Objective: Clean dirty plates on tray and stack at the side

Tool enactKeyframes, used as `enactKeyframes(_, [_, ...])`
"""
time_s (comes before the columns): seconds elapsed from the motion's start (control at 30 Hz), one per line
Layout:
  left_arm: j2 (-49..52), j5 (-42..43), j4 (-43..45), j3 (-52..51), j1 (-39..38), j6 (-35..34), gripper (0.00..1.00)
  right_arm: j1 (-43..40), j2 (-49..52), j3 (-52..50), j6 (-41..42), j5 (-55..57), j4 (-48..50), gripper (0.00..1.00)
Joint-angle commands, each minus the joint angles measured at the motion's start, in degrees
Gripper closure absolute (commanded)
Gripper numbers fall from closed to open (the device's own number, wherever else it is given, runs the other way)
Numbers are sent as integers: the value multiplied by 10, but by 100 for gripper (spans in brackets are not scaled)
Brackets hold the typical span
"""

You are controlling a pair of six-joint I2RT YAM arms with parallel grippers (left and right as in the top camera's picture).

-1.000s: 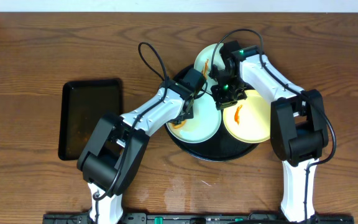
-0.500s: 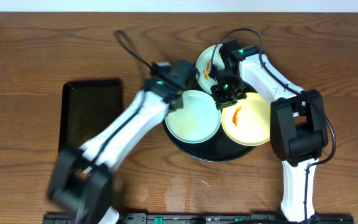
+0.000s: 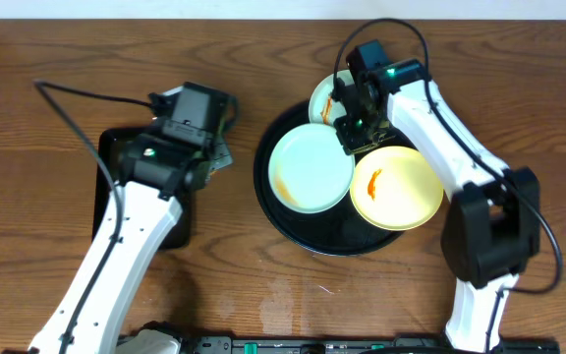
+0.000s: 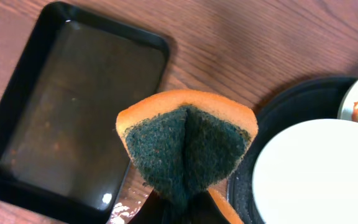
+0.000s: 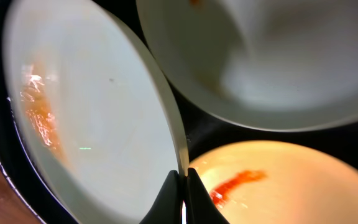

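Wood tabletop (image 3: 47, 49), wrist views: left claw (image 4: 179, 211) clamps sponge (image 4: 188, 146), right claw (image 5: 180, 186) pinches plate (image 5: 92, 112)

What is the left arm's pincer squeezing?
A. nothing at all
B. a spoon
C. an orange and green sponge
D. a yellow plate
C: the left wrist view shows the left pincer shut on a folded sponge, orange on the outside with a dark green scrubby side.

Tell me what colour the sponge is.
The sponge is orange with a dark green scouring face; left wrist view shows it best.
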Motion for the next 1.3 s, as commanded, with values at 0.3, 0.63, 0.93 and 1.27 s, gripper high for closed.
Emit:
enactKeyframes(0.3, [-31,43,-22,9,28,15,93,100,-105,15,9,274,9,99])
enactKeyframes(0.63, [-31,43,-40,9,28,15,92,82,-53,14,110,176,-5,62])
enactKeyframes(0.93, [-31,43,-39,9,28,14,92,20,57,14,71,90,14,43])
enactKeyframes(1.27, [-31,43,-39,9,28,14,92,-12,87,14,19,2,59,46])
